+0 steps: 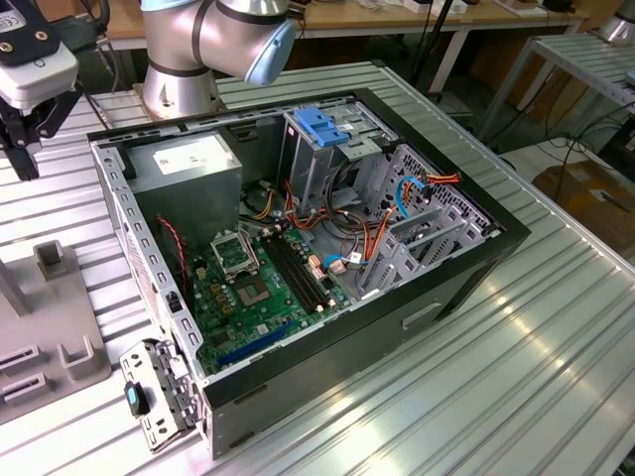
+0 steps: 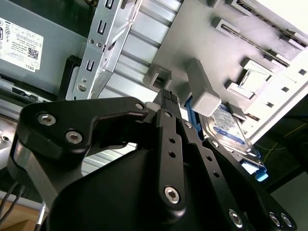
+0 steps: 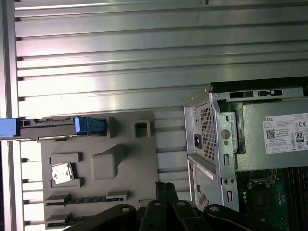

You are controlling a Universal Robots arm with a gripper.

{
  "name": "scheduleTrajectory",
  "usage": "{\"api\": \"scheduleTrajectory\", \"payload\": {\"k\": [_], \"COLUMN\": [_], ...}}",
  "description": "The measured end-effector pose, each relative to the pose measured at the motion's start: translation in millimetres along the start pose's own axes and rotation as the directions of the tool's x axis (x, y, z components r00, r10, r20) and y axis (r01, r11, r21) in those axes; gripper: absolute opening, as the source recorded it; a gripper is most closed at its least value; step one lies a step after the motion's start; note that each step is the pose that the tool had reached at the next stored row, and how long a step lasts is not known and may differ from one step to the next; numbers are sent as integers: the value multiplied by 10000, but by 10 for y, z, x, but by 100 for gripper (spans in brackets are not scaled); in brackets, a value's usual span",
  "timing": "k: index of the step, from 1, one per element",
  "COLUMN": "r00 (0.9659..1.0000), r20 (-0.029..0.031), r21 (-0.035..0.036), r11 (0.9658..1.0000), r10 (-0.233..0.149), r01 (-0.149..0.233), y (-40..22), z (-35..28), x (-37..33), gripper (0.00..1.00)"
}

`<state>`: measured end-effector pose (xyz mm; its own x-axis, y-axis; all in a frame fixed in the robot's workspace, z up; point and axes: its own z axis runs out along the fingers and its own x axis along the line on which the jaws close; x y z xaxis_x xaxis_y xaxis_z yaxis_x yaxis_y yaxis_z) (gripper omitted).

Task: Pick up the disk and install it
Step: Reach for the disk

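Observation:
The disk [image 2: 230, 129] stands on edge in a slot of the grey fixture [image 2: 269, 53], its silvery labelled face framed by a blue carrier. In the first wrist view the disk [image 3: 48, 126] shows edge-on, with the carrier's blue tab at one end. My gripper [image 2: 168, 96] hangs over the ribbed metal table between the fixture and the open computer case [image 1: 327, 248]. Its black fingers are shut with nothing between them, a short way off the disk and not touching it. In the exterior view the gripper [image 1: 25, 159] hangs at the far left, above the table.
A bare blue bracket [image 1: 322, 124] sits atop the case's drive cage. A grey power-supply box [image 1: 189, 164] fills the case's rear corner and the motherboard [image 1: 253, 288] lies on its floor. A small chip [image 3: 61, 172] rests in a fixture pocket.

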<state>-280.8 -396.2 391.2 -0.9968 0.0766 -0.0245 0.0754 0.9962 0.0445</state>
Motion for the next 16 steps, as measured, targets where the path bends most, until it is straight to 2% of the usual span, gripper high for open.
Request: {"api": "scheduleTrajectory", "payload": {"k": [9,16], "r00": [10000,10000], "r20": [0,0], "r21": [0,0], "r11": [10000,10000], "r10": [1,1], "r01": [-1,-1], "y": [-3,-8], "z": [0,2], "x": [39,104], "gripper": [11,11]}}
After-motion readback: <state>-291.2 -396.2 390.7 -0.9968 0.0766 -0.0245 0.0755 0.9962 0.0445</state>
